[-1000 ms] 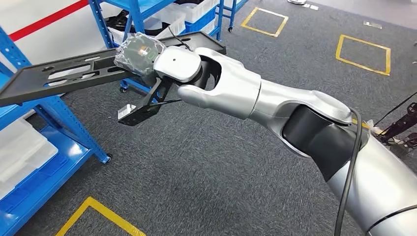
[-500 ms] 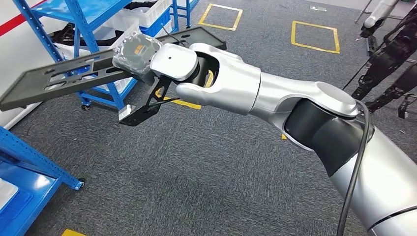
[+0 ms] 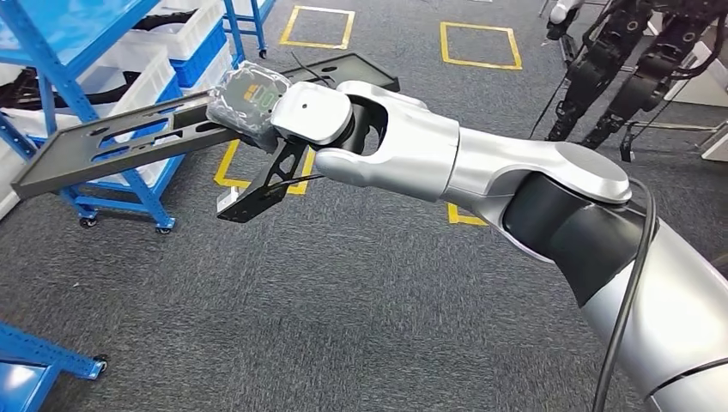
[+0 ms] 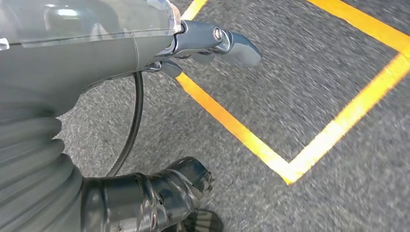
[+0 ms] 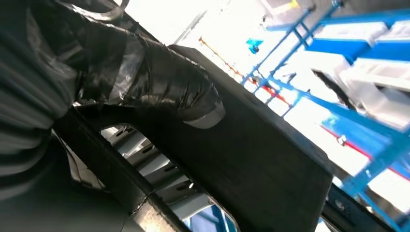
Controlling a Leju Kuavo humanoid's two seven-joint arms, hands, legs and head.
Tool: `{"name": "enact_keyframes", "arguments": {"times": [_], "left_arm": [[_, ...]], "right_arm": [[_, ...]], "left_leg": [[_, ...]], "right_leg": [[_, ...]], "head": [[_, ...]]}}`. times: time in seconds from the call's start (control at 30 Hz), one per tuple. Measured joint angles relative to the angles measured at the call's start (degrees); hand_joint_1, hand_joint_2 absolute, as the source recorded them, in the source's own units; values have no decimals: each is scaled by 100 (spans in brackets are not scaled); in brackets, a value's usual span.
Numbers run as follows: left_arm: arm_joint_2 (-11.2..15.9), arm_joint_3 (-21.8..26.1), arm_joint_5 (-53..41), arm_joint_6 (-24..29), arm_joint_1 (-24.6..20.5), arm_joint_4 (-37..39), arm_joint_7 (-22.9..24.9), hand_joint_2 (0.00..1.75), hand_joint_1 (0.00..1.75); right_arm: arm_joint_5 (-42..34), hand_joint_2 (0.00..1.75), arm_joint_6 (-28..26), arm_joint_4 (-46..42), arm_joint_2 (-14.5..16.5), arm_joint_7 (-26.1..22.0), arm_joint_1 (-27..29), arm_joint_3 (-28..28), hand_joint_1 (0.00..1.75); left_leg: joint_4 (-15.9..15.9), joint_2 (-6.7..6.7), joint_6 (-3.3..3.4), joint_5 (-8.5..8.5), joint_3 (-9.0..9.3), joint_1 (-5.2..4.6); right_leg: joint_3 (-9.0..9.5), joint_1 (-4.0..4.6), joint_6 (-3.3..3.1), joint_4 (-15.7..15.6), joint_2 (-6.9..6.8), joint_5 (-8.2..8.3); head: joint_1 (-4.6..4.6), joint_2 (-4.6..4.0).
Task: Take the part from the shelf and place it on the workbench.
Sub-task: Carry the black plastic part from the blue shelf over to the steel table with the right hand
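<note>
Your right robot hand (image 3: 249,96) grips the long black part (image 3: 129,142) near its middle; in the right wrist view the taped thumb (image 5: 159,87) presses on the part's flat face beside a cutout. The part juts out level over the grey carpet (image 3: 300,309), clear of the blue shelf (image 3: 103,51) behind it. Left robot hand (image 4: 145,193) hangs over a yellow floor marking (image 4: 241,130), fingers apart, holding nothing.
</note>
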Motion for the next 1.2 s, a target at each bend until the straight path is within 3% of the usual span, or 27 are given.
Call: {"name": "enact_keyframes", "arguments": {"times": [0.03,0.1,0.17,0.23,0.27,0.3,0.33,0.4,0.47,0.53,0.57,0.6,0.67,0.7,0.77,0.8,0.83,0.9,0.97,1.03,1.07,1.13,1.2], "left_arm": [[-4,0,0,1,-7,1,-1,175,0],[-10,0,-1,2,-15,2,-5,175,0],[-10,0,-2,5,-10,2,-12,175,0],[-3,0,-3,11,10,2,-14,175,0],[0,0,-3,13,18,2,-14,175,0],[2,0,-3,14,20,2,-14,175,0],[2,0,-3,15,19,2,-14,175,0],[1,0,-5,15,22,2,-14,175,0],[0,-1,-10,17,23,2,-9,175,0],[-4,-2,-13,19,15,2,-2,175,0],[-7,-2,-17,20,11,2,-1,175,0],[-9,-2,-22,21,8,2,0,175,0],[-10,-2,-30,23,9,2,-1,175,0],[-9,-2,-31,25,16,2,-1,175,0],[-6,-1,-33,26,30,2,1,175,0],[-4,-1,-34,26,31,2,1,175,0],[-4,0,-35,26,28,2,1,175,0],[-5,-1,-36,26,20,2,1,175,0],[-8,-2,-38,26,12,2,1,175,0],[-14,-2,-41,26,-5,2,1,175,0],[-16,-2,-42,26,-15,2,1,175,0],[-26,-2,-43,25,-24,2,1,175,0],[-28,-2,-43,26,-5,2,1,175,0]], "right_arm": [[-5,175,-7,5,-11,-1,0,-1,175],[-9,175,-30,19,-20,-1,-20,-5,175],[-7,175,-58,37,4,4,-47,-2,175],[-6,175,-70,60,30,0,-45,21,175],[-6,175,-71,68,39,-5,-37,35,175],[-7,175,-71,76,45,-11,-30,47,175],[-7,175,-72,81,49,-12,-28,54,175],[-5,175,-75,96,50,-5,-35,57,175],[-5,175,-82,114,56,-4,-39,62,175],[-7,175,-90,129,39,-7,-34,66,175],[-8,175,-93,134,18,-6,-34,66,175],[-9,175,-97,139,-5,-2,-37,64,175],[-14,175,-111,144,-31,3,-44,64,175],[-16,175,-117,147,-35,4,-38,66,175],[-22,175,-120,155,-45,4,-16,75,175],[-23,175,-119,161,-52,4,-6,80,175],[-23,175,-116,167,-59,4,-5,83,175],[-27,175,-110,174,-66,4,-20,80,175],[-38,175,-97,174,-56,2,-55,73,175],[-55,175,-79,175,-51,-2,-88,70,175],[-63,175,-72,176,-52,-3,-97,68,175],[-75,175,-62,178,-44,-5,-137,63,175],[-77,175,-54,179,-15,-7,-172,63,175]], "left_leg": [[-15,33,-25,-25,24,7],[132,-192,-55,-159,0,31],[741,-557,-59,-457,-289,41],[1465,-663,-66,-680,-716,31],[1606,-672,-70,-638,-844,31],[1520,-682,-73,-476,-868,34],[1220,-722,-77,-224,-789,45],[510,-1001,-89,158,-541,91],[218,-1211,-78,217,-429,106],[184,-1105,-27,218,-409,88],[157,-1023,8,231,-388,86],[125,-942,47,244,-365,90],[88,-788,112,245,-329,68],[84,-708,134,235,-321,46],[86,-538,151,205,-307,12],[86,-455,152,187,-293,1],[85,-380,148,165,-269,-6],[75,-240,126,114,-200,-19],[48,-118,85,77,-146,-26],[11,0,37,52,-92,-33],[21,-20,15,25,-68,-28],[279,-286,-14,-144,-150,-12],[955,-587,-29,-458,-490,7]], "right_leg": [[25,-16,-35,-41,76,9],[111,-49,-107,-150,212,36],[169,-66,-164,-204,341,42],[174,-66,-192,-182,513,22],[175,-69,-191,-162,613,8],[178,-77,-180,-132,710,-12],[181,-88,-160,-90,801,-40],[145,-107,-100,27,960,-107],[67,-126,-27,99,1109,-130],[17,-156,48,90,1263,-100],[-3,-152,78,107,1222,-105],[-49,-142,104,196,1082,-154],[-303,-133,145,711,643,-409],[-499,-147,162,1091,497,-569],[-790,-178,174,1599,401,-695],[-783,-183,166,1559,385,-607],[-645,-177,148,1280,358,-427],[-214,-98,77,474,144,-124],[32,5,-16,40,-12,-60],[77,44,-89,-24,82,-68],[113,31,-117,-71,147,-54],[201,-21,-182,-171,260,-29],[242,-50,-231,-197,375,-32]], "head": [[-1,0],[0,0],[0,-1],[-1,-1],[-1,-1],[-1,-1],[-1,-1],[2,-1],[2,0],[-1,1],[2,0],[2,0],[5,-1],[3,-1],[3,-1],[3,-1],[3,-1],[3,-1],[3,-1],[2,-1],[3,-1],[2,-1],[1,0]]}}
